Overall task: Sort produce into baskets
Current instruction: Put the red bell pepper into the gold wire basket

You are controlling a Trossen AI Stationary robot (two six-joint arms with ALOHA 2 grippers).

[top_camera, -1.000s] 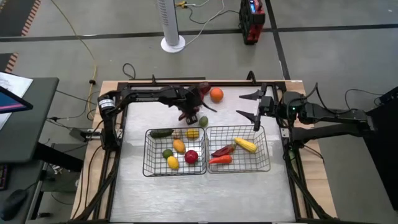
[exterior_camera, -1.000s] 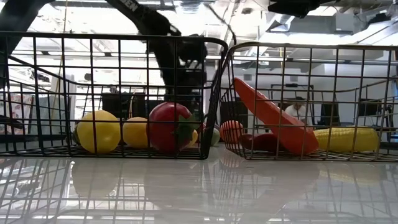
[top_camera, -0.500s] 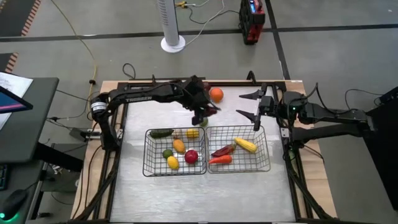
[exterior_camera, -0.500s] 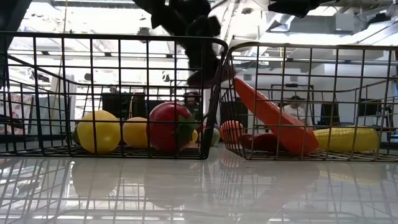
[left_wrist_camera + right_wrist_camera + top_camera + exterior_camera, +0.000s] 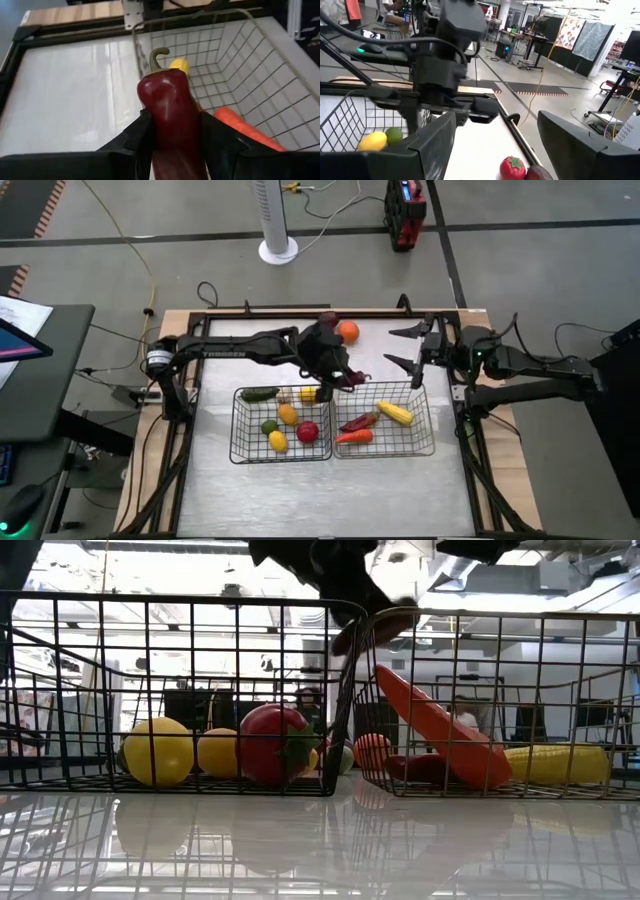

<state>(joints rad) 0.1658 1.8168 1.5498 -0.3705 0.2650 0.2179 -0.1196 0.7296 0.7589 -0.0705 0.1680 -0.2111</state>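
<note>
Right now the left gripper [image 5: 172, 145] is clamped on a long dark red pepper [image 5: 170, 115], held above the back rim of the right basket [image 5: 425, 420], which holds a carrot [image 5: 354, 437] and corn [image 5: 395, 413]. Beyond, the right gripper [image 5: 408, 348] waits, fingers apart, behind that basket.

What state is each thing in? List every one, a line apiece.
Left claw: shut on the red pepper, raised by the baskets' far edge.
Right claw: open, empty, hovering by the right basket.
Left basket: upright, holding round fruit and a cucumber.
Right basket: upright, holding corn, a carrot and a chili.
Orange: loose on the table, not yet sorted.
</note>
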